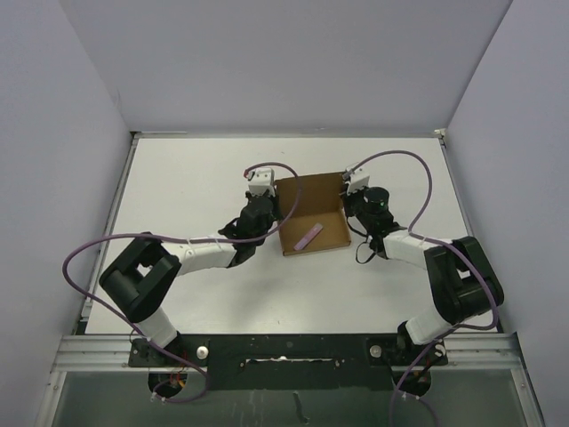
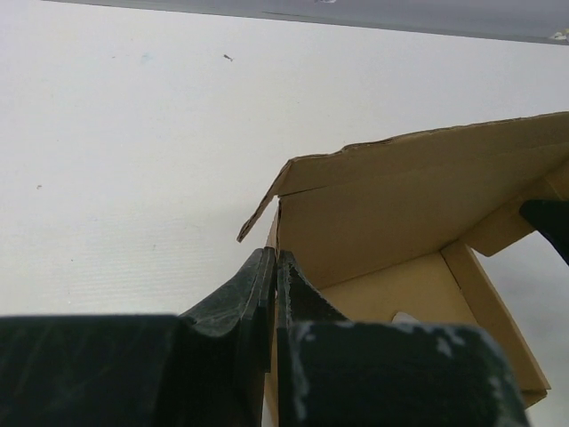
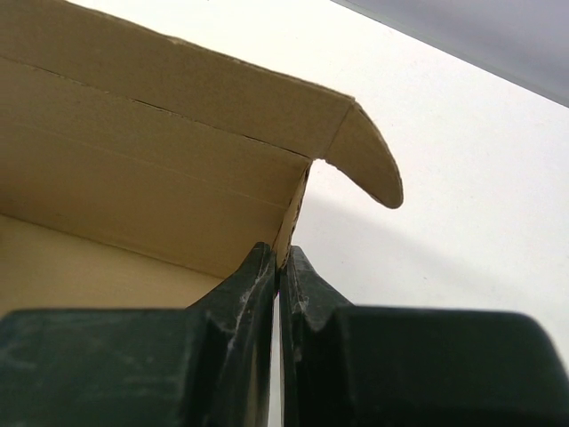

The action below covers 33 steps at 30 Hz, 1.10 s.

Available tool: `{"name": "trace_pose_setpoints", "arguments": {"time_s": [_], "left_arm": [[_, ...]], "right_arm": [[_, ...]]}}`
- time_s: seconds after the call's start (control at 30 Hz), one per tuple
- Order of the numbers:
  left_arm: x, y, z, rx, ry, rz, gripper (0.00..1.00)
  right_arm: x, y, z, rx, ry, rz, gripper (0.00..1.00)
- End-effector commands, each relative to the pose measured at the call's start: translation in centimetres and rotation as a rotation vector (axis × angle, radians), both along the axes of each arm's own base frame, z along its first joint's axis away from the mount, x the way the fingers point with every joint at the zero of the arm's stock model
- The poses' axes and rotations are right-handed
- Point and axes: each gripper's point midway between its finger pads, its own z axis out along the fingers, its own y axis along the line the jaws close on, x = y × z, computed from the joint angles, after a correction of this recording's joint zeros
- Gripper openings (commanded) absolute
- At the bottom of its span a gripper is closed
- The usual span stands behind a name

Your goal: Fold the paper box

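Left claw (image 2: 276,260) is clamped on the 9 o'clock wall of the box (image 1: 309,203), and right claw (image 3: 280,253) on its 3 o'clock wall. The box sits mid-worktop (image 1: 196,178), open-topped with walls raised and a pink stick (image 1: 308,236) inside.

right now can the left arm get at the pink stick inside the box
Probably, but not at once: the left pincer is shut on the box wall. The pink stick lies uncovered inside, close by.
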Motion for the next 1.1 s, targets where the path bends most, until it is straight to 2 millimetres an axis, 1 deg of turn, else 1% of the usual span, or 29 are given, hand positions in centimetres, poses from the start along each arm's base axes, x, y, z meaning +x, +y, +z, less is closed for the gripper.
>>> {"name": "trace_pose_setpoints", "arguments": {"time_s": [0.0,0.2,0.37,0.57,0.8,0.83,0.87,1.07], "left_arm": [[-1.8,-2.6,3.1,-0.118,-0.042,-0.085,0.00],[-2.8,-3.0,2.5,-0.115,-0.037,-0.089,0.00],[-3.6,-3.0,2.1,-0.114,-0.033,-0.088,0.00],[-4.1,-3.2,2.1,-0.113,-0.034,-0.093,0.00],[-4.4,-3.4,2.5,-0.119,-0.039,-0.094,0.00],[-4.7,-3.1,1.6,-0.104,-0.027,-0.095,0.00],[-4.8,-3.0,1.4,-0.101,-0.023,-0.095,0.00],[-5.2,-3.1,1.2,-0.098,-0.017,-0.104,0.00]], "right_arm": [[-1.3,3.0,3.0,0.102,-0.076,0.133,0.00],[-2.3,2.9,2.4,0.103,-0.056,0.144,0.00],[-3.3,2.9,2.2,0.096,-0.035,0.166,0.04],[-4.4,2.8,1.9,0.092,0.001,0.183,0.07],[-5.4,2.7,1.6,0.089,0.040,0.192,0.13],[-5.5,2.8,1.6,0.087,0.044,0.195,0.14],[-5.6,2.8,1.6,0.086,0.047,0.197,0.14],[-6.1,2.4,1.1,0.067,0.077,0.193,0.13]]}}
